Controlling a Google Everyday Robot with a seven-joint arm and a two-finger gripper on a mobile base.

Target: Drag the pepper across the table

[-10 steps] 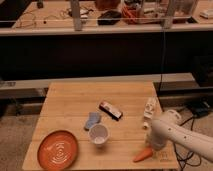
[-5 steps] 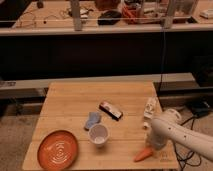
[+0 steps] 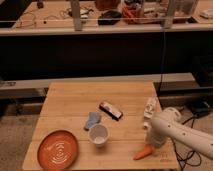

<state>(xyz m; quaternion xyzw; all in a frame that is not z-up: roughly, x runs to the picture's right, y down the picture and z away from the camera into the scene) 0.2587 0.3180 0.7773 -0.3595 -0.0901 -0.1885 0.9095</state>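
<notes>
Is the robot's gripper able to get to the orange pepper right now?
Yes. The gripper has closed on the pepper at the front right of the table, and nothing lies between them. The cup and the bottle stand off to the side.

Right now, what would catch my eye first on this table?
The big white robot arm reaching in from the right, its jaws down at the front right corner of the table on the orange pepper. Then the bright orange plate at the front left, with a white cup beside it.
</notes>
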